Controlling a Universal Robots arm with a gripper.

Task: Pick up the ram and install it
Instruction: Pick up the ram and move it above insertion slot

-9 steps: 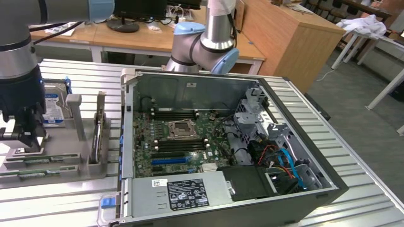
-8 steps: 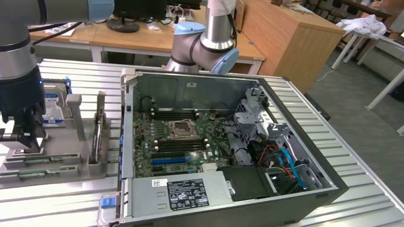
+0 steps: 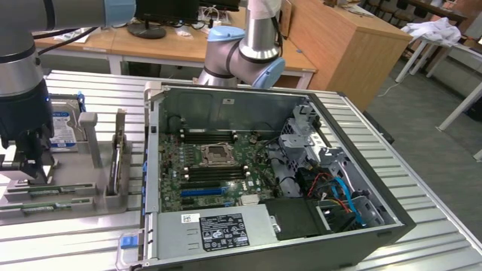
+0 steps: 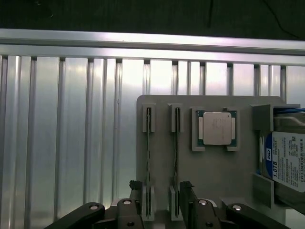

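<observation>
At the exterior view's left, the gripper [image 3: 30, 172] hangs over a grey moulded holder [image 3: 83, 195] on the ribbed aluminium desk [image 3: 98, 84], its dark jaws part open and gripping nothing. In the wrist view, the ram is two thin green sticks standing on edge in narrow parallel slots of that holder: one ram stick [image 4: 148, 157] and a second ram stick [image 4: 177, 157]. The black fingertips [image 4: 188, 200] sit to either side of the pair. Next comes a square silver processor chip [image 4: 217, 128], lying flat in its pocket, then a hard drive [image 4: 286, 164] with a blue-and-white label. Further to the exterior view's right, an open black computer case [image 3: 362, 237] holds a green motherboard [image 3: 226, 169].
</observation>
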